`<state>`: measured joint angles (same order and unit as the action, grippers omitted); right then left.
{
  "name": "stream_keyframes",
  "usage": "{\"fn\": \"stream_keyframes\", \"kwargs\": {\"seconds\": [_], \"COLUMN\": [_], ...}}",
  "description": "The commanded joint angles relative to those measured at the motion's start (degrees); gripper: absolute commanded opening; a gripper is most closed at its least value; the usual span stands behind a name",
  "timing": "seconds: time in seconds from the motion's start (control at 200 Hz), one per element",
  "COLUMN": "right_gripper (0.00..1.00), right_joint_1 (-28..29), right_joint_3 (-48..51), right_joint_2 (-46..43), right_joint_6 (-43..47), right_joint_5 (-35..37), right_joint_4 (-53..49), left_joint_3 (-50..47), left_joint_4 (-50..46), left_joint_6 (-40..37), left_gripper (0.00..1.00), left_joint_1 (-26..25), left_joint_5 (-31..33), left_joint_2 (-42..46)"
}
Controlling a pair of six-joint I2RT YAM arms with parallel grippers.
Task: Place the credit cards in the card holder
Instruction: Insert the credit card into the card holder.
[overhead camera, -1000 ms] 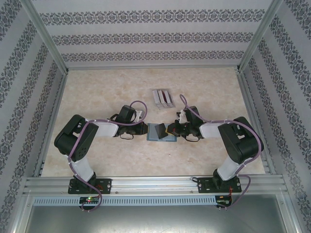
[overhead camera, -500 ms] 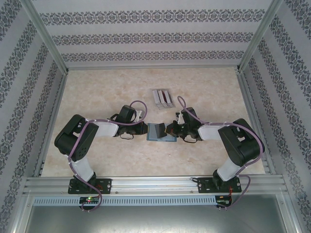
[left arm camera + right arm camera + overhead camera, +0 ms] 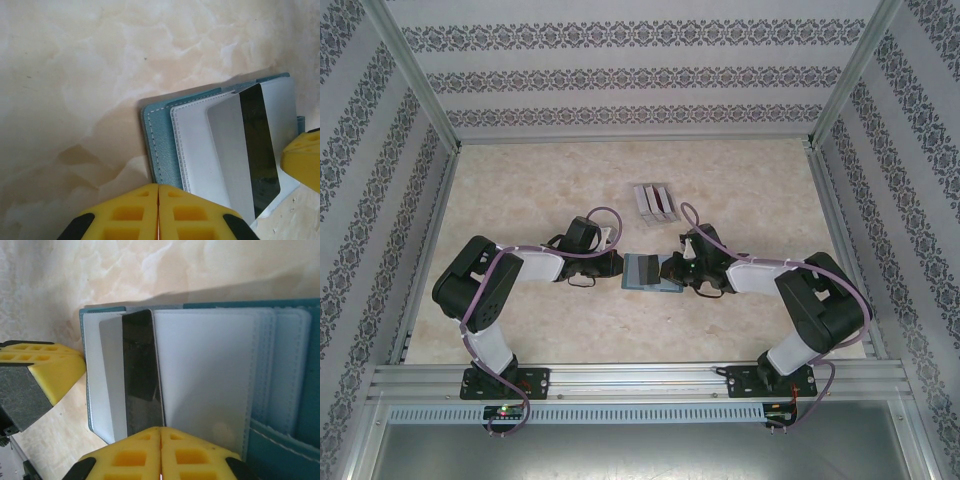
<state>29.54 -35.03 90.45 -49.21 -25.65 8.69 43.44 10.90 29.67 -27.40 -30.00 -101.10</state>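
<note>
Patterned wallpaper on three sides, marble-look worktop point(image 3: 530, 190), both arms reaching in to meet mid-table. The card holder point(image 3: 642, 272) lies there opened flat, teal cover down, pale grey-blue pockets up.

Left arm point(image 3: 535, 265): jaws closed, yellow pads point(image 3: 132, 215) pressed together with nothing visible between them, tips right at the holder's left edge. My read is that it's acting as a stop or hold-down so the holder doesn't skate when a card gets pushed in. Can't tell if the tips bear down on the cover or just butt against it.

Right arm point(image 3: 760, 272): jaws closed with nothing between them, tips pushing against the right long edge of one credit card point(image 3: 141, 375). The card lies about flat on the holder's left half, with its grey back and black mag stripe showing in both wrist views. Whether it's already in a slot, I can't make out.

A grey-white ridged rack point(image 3: 655, 203) sits just beyond the holder, apart from it. The dark strips in its slots are probably more cards waiting, but they're too small to count.

Judgement: mid-insertion, task far from done. The next move needs a shallow slide along the panel into a pocket, with the left side bracing. Risks are the card bowing under push, its corner catching a stitched lip, or the holder pivoting around the left tips.
</note>
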Motion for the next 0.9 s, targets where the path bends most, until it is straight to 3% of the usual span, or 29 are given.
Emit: {"fn": "stream_keyframes", "kwargs": {"seconds": [0.0, 0.185, 0.365, 0.505, 0.894], "right_gripper": [0.08, 0.06, 0.28, 0.35, 0.34], "right_joint_1": [1.40, 3.06, 3.07, 3.15, 5.35], "right_joint_3": [-2.09, -4.48, -7.40, -9.77, -16.23], "right_joint_2": [-0.09, 2.31, -0.96, -1.71, 6.39], "right_joint_6": [1.47, 1.78, 6.35, 9.42, 12.05], "right_joint_5": [1.06, 1.09, 5.80, 8.54, 10.53], "right_joint_4": [-3.20, -3.70, -12.16, -17.37, -20.95], "left_joint_3": [-0.30, -0.47, -0.47, -0.02, -0.24], "left_joint_4": [-2.31, -2.81, -3.38, -3.56, -3.43], "left_joint_6": [0.37, 0.21, -0.06, -0.01, 0.10], "left_gripper": [0.09, 0.08, 0.08, 0.08, 0.08], "left_joint_1": [-0.63, -0.56, -0.52, -0.46, -0.48], "left_joint_5": [4.47, 5.19, 5.88, 5.32, 5.49], "left_joint_2": [-2.43, -2.08, -1.73, -1.82, -1.45]}}
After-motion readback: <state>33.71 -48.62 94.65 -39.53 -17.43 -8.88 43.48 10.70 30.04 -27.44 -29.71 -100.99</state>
